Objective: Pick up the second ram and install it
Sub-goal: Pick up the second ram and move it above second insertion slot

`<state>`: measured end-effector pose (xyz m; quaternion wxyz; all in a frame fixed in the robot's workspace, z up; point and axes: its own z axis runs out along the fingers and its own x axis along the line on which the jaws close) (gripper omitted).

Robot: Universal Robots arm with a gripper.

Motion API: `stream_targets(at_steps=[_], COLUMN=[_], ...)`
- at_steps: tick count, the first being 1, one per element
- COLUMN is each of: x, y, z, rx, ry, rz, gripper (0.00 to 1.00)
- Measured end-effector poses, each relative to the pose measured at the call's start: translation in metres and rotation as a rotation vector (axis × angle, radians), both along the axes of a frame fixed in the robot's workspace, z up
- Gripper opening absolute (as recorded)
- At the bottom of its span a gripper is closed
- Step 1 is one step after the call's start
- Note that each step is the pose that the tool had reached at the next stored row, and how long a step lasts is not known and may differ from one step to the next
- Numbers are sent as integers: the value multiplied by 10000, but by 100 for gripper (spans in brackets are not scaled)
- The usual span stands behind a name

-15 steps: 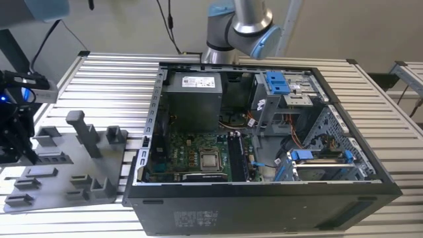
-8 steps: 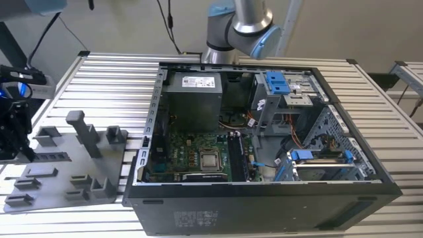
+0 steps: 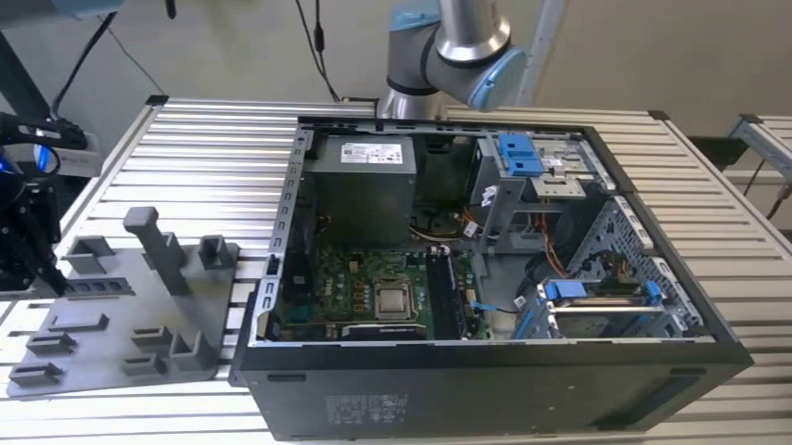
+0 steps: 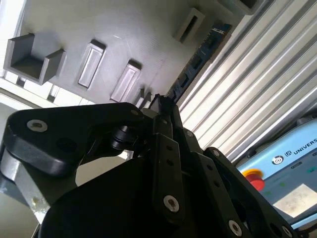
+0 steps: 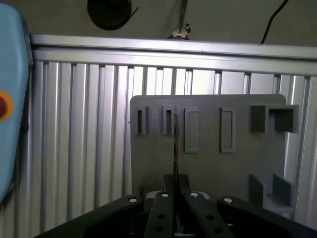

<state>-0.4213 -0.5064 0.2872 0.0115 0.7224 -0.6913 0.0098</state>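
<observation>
My gripper [image 5: 175, 181] is shut on the second ram [image 5: 175, 148], which shows edge-on in the first wrist view as a thin dark strip running from between the fingers toward a slot in the grey holder tray [image 5: 237, 163]. In the second wrist view the ram [image 4: 198, 59] is a dark stick with chips, reaching out from my black gripper [image 4: 159, 101] across the tray's [image 4: 124, 44] edge. I cannot tell whether its far end still sits in the slot. In the exterior view the gripper [image 3: 37, 260] hangs at the far left, beside the tray [image 3: 111, 324].
An open computer case [image 3: 495, 371] lies on the slatted metal table [image 3: 210, 139], its motherboard with a silver processor [image 3: 393, 299] and long dark slots [image 3: 440, 287] beside it. A tall grey post [image 3: 159, 246] stands on the tray. A blue-and-white pendant [image 4: 282, 168] lies nearby.
</observation>
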Motion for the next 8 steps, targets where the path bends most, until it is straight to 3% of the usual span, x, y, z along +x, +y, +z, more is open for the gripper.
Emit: stream_targets(at_steps=[8], x=[0], y=[71], z=[80], rx=[-1], ry=[-58], rz=[1], gripper=[14])
